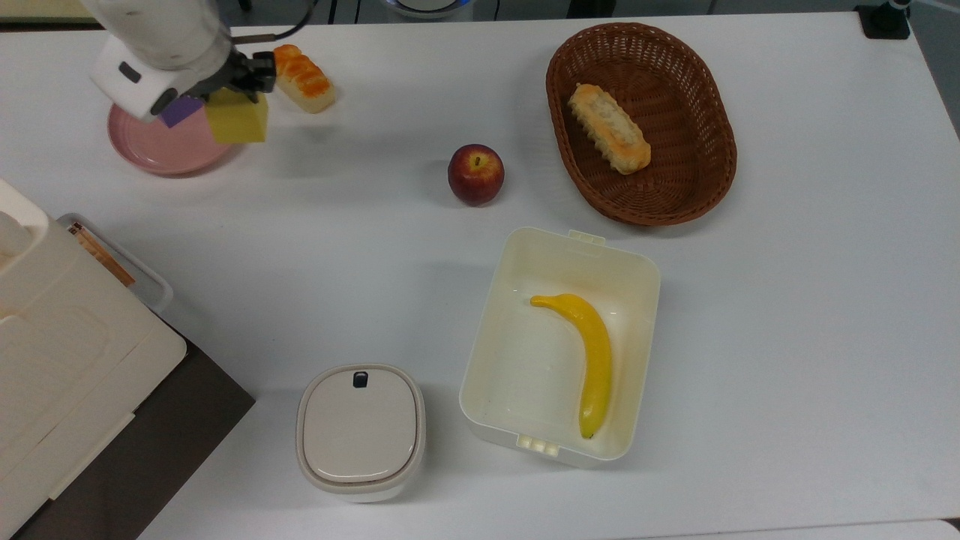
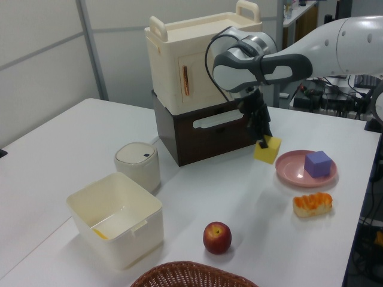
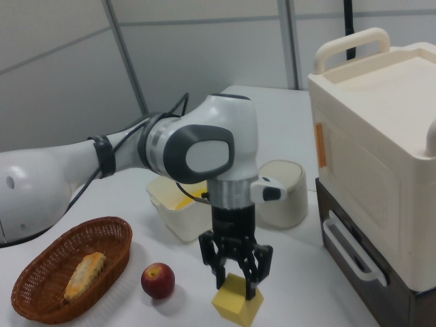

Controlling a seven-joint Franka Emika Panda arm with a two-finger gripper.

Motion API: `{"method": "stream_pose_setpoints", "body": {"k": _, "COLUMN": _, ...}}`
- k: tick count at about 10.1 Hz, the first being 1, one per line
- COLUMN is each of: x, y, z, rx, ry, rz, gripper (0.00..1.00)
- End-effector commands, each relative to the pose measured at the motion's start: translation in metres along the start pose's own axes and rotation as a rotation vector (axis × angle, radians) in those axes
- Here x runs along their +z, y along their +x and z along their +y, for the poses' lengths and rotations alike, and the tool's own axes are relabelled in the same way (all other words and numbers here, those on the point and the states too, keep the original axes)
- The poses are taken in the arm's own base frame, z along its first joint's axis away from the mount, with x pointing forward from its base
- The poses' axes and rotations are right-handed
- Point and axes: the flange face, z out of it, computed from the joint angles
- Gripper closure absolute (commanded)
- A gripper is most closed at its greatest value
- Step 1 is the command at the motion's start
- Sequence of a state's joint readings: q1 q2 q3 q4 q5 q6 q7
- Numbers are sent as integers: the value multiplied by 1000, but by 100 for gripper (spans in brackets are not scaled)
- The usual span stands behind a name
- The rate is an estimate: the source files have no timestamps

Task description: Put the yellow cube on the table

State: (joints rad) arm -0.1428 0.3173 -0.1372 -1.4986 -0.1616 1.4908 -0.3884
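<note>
Gripper: the gripper had its two fingers squeezed on the top of the yellow cube.
Cube: the yellow cube hung tilted in the air, just beside the pink plate, not on it.
Plate: only the purple cube sat there.
Done: picked up and off the plate.
Left: lower it onto the white table and let go.

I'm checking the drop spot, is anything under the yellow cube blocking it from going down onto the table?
Nothing visible blocks it. The end effector holds the yellow cube above bare table, beside the pink plate on the left view's left. The bread roll and apple lie off to the side.
</note>
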Motion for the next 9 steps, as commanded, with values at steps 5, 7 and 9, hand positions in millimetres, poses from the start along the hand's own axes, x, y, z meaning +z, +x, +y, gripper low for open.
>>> {"method": "stream_pose_setpoints", "body": {"k": 5, "x": -90, "y": 3, "z": -89, "rx": -3, "ry": -52, "rz": 155, "gripper": 0}}
{"method": "stream_pose_setpoints", "body": {"k": 7, "x": -115, "y": 3, "z": -86, "rx": 66, "ry": -62, "rz": 311, "gripper": 0}}
{"method": "stream_pose_setpoints", "body": {"k": 9, "x": -117, "y": 4, "z": -81, "rx": 81, "ry": -65, "rz": 340, "gripper": 0}}
